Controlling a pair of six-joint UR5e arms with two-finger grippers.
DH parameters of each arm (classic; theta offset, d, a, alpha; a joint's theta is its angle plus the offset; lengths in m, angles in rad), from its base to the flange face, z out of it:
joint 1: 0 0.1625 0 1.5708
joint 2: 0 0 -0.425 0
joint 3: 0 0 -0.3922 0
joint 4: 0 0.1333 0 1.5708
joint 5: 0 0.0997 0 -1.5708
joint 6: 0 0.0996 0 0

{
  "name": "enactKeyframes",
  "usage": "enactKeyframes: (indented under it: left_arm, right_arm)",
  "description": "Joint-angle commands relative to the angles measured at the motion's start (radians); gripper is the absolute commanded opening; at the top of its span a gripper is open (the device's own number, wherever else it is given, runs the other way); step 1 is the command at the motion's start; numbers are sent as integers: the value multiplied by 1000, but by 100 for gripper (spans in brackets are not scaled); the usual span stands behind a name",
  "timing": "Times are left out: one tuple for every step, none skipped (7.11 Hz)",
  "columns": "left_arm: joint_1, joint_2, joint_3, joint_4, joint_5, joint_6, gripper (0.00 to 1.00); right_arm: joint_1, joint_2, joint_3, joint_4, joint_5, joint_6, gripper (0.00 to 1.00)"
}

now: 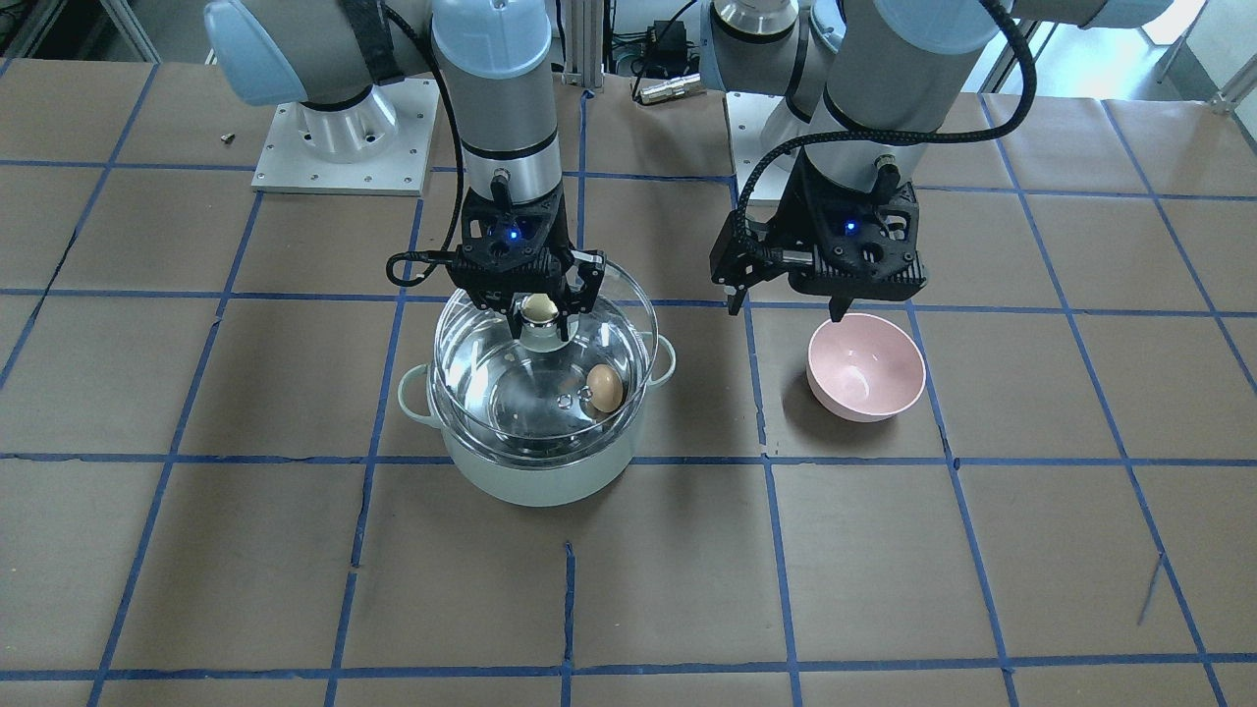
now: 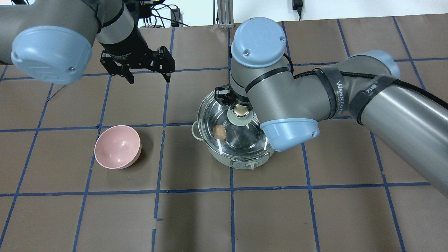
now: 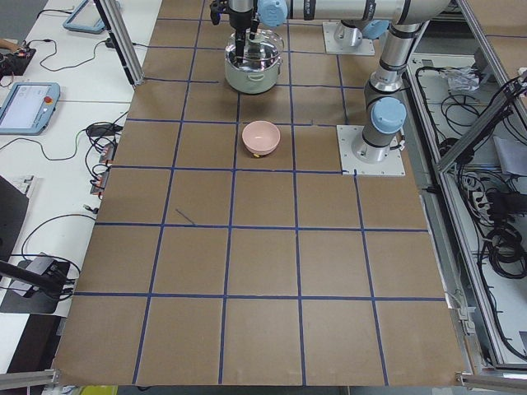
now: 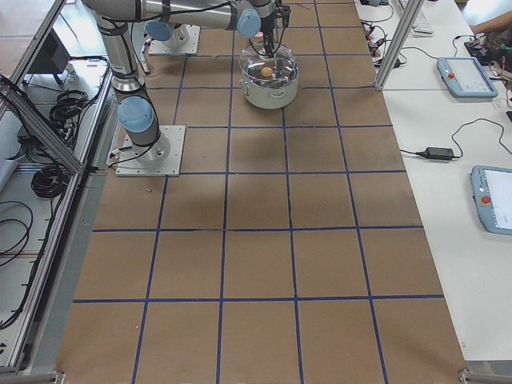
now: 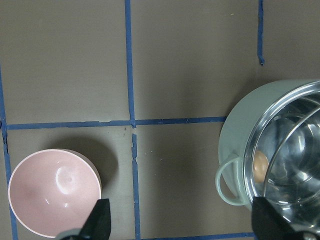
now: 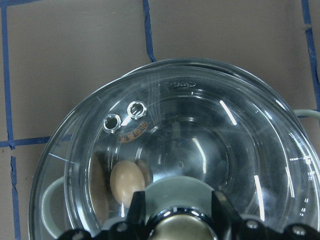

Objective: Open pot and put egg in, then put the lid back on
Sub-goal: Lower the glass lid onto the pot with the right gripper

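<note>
The mint-green pot [image 1: 530, 481] stands on the table. The brown egg [image 1: 605, 387] lies inside it on the steel bottom, and also shows in the overhead view [image 2: 219, 132] and through the glass in the right wrist view [image 6: 126, 181]. My right gripper [image 1: 540, 312] is shut on the knob [image 2: 240, 111] of the glass lid [image 1: 628, 295] and holds the lid a little above the pot's rim, not seated. My left gripper [image 1: 783, 309] is open and empty, hovering over the table between the pink bowl [image 1: 866, 365] and the pot [image 5: 235, 135].
The pink bowl [image 2: 118, 147] stands empty about one tile from the pot, on my left side. Both arm bases [image 1: 344, 147] are bolted at the robot's edge of the table. Blue tape lines grid the brown table cover.
</note>
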Motion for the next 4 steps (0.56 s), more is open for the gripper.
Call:
enactKeyframes:
  left_arm:
    - [0, 0, 0, 3, -1, 6, 100]
    - [1, 0, 0, 3, 2, 7, 100]
    - [1, 1, -2, 3, 2, 7, 100]
    - [3, 1, -2, 3, 1, 9, 100]
  right_arm:
    - [5, 22, 2, -11, 2, -3, 40]
    - [6, 27, 3, -10, 0, -5, 40]
    - [6, 28, 5, -10, 0, -14, 40]
    - [5, 30, 3, -10, -1, -26, 40]
